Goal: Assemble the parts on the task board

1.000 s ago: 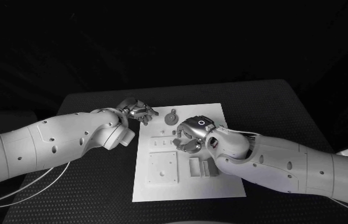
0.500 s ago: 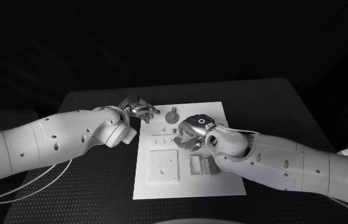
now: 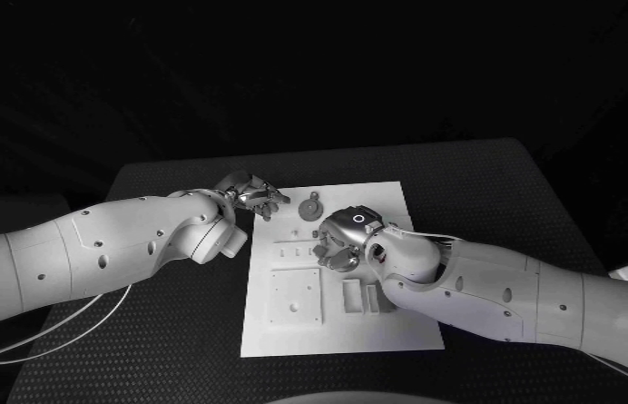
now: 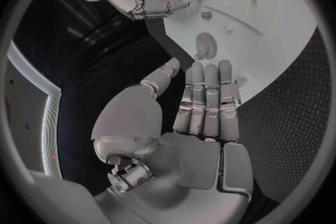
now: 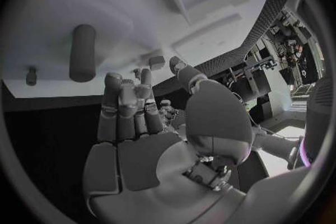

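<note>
- I am working at the white board (image 3: 393,327), which is lying in the middle of the head view on the black table (image 3: 524,195).
- My left hand (image 3: 251,195) is hovering at the board's upper left corner. In the left wrist view its fingers (image 4: 207,101) are lying straight and side by side, the thumb apart, and I am holding nothing in them.
- My right hand (image 3: 343,241) is hanging over the middle of the board, just below the round disc (image 3: 310,210). In the right wrist view its fingers (image 5: 126,109) are reaching up together with the thumb off to one side, and I am grasping nothing there either.
- The parts are sitting on the board: the round disc near the upper middle, a square plate (image 3: 295,300) at lower left, a channel-shaped block (image 3: 364,298) beside it at lower middle, and some small pegs (image 3: 293,257) between the plate and the disc.
- In the right wrist view a dark cylinder (image 5: 83,51) is standing upright on the board, with a small stud (image 5: 31,74) near it.
- Judging from this, I am treating the assembly as hardly begun: the pieces I can make out are lying separate, and I cannot tell whether any is already seated in its place.
- What is left, as I am reading it, is picking up each loose piece and fitting it.
</note>
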`<state>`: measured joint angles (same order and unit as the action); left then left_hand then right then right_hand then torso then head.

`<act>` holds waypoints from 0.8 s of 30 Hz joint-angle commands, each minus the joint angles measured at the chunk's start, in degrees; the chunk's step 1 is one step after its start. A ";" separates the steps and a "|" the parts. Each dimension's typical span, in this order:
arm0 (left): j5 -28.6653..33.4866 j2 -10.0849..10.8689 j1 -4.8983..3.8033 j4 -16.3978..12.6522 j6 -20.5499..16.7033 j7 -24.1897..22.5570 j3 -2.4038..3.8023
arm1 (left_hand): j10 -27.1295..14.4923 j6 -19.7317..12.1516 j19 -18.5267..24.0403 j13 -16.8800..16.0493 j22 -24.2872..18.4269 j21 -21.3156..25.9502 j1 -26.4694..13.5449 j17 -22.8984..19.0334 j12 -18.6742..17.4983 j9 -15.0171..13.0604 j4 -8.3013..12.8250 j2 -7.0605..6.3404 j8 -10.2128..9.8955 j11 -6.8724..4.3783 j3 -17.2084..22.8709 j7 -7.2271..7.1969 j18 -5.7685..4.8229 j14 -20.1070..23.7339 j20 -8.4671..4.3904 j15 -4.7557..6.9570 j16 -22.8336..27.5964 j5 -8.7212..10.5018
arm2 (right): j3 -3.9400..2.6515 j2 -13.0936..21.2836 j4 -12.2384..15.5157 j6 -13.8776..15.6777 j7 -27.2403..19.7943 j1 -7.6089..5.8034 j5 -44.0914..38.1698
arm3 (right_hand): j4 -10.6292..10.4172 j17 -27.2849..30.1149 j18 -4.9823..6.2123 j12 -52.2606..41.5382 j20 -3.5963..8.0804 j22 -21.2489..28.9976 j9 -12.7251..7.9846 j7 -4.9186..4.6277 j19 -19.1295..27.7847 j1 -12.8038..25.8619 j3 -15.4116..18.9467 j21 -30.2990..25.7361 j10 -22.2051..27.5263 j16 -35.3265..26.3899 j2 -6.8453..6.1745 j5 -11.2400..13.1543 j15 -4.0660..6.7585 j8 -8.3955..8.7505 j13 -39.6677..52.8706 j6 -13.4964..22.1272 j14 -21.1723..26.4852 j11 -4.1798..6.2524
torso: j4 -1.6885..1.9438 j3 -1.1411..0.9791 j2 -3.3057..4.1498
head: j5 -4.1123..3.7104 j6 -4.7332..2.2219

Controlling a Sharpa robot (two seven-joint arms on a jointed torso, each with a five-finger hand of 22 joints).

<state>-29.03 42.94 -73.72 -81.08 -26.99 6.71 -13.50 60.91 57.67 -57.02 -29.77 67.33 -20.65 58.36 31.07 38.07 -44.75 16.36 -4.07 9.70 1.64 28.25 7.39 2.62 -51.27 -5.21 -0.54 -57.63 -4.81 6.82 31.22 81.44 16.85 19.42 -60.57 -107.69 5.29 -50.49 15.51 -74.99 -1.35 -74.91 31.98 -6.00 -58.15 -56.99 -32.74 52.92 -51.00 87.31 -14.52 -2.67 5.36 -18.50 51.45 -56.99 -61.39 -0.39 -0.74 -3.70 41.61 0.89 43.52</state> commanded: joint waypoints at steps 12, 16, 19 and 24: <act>0.59 -0.34 -0.04 0.03 0.01 -0.13 0.02 | 0.06 -0.65 -0.08 0.19 -0.08 0.37 0.23 -0.09 -0.34 0.13 -0.27 -0.15 0.31 0.25 -0.34 0.08 0.27 0.03 0.49 -0.47 0.32 0.42 | 0.00 -1.26 -1.48 -0.86 0.04 0.31 -1.04 | 0.03 -0.01 -0.51 -0.34 0.42 -1.04 0.17 -0.11 -0.04 -0.75 0.47 0.26 -0.18 0.28 0.43 -0.22 0.41 -0.50 -0.01 -0.35 -0.14 0.36 | -0.07 0.02 -0.01 | 0.14 0.28; 0.66 -0.44 -0.04 0.05 0.17 0.04 0.02 | 0.05 -0.78 -0.08 0.23 -0.08 0.42 0.17 -0.10 -0.36 0.18 -0.32 -0.12 0.27 0.27 -0.38 0.13 0.27 0.05 0.51 -0.48 0.34 0.45 | 0.00 -1.77 -2.16 -0.96 -0.04 0.41 -1.09 | 0.02 -0.01 -0.51 -0.34 0.42 -1.04 0.18 -0.10 -0.04 -0.74 0.50 0.27 -0.18 0.28 0.46 -0.22 0.41 -0.51 -0.01 -0.37 -0.14 0.37 | -0.02 0.02 0.02 | 0.15 0.30; 0.66 -0.48 -0.04 0.11 0.16 0.23 0.01 | 0.04 -0.85 -0.08 0.25 -0.08 0.45 0.13 -0.11 -0.37 0.20 -0.33 -0.12 0.26 0.28 -0.42 0.16 0.28 0.06 0.52 -0.50 0.35 0.48 | 0.00 -1.97 -2.52 -0.90 -0.04 0.53 -1.25 | 0.03 0.00 -0.51 -0.33 0.42 -1.04 0.18 -0.10 -0.03 -0.77 0.52 0.27 -0.18 0.27 0.47 -0.22 0.42 -0.52 -0.02 -0.38 -0.14 0.37 | -0.04 -0.01 0.01 | 0.21 0.34; 0.68 -0.51 -0.04 0.18 0.28 0.38 0.01 | 0.00 -1.02 -0.06 0.31 -0.08 0.52 0.09 -0.12 -0.41 0.26 -0.34 -0.12 0.22 0.32 -0.48 0.21 0.29 0.09 0.54 -0.52 0.38 0.53 | 0.00 -2.24 -2.91 -1.09 -0.23 0.59 -1.36 | 0.69 0.05 -0.51 -0.31 0.45 -1.03 0.25 -0.06 0.06 -1.65 0.61 0.29 -0.16 0.25 1.07 -0.22 0.49 -0.53 -0.06 -0.34 -0.10 0.43 | -0.04 0.03 0.00 | 0.25 0.35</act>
<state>-28.72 42.57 -73.73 -80.84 -26.94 7.04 -13.52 60.91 57.09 -57.23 -29.54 67.34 -20.44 58.36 31.02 37.86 -44.56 16.08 -4.07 9.70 1.64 27.96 7.65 2.61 -51.13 -5.01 -0.68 -57.64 -4.60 6.81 29.12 78.58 16.66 19.43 -60.07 -108.02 5.69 -50.48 15.50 -74.98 -1.36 -74.91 32.16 -5.96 -58.14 -58.06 -32.34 52.92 -51.01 87.31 -13.45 -2.67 5.50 -18.79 51.43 -56.95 -61.56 -0.41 -0.77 -3.70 41.62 1.10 43.88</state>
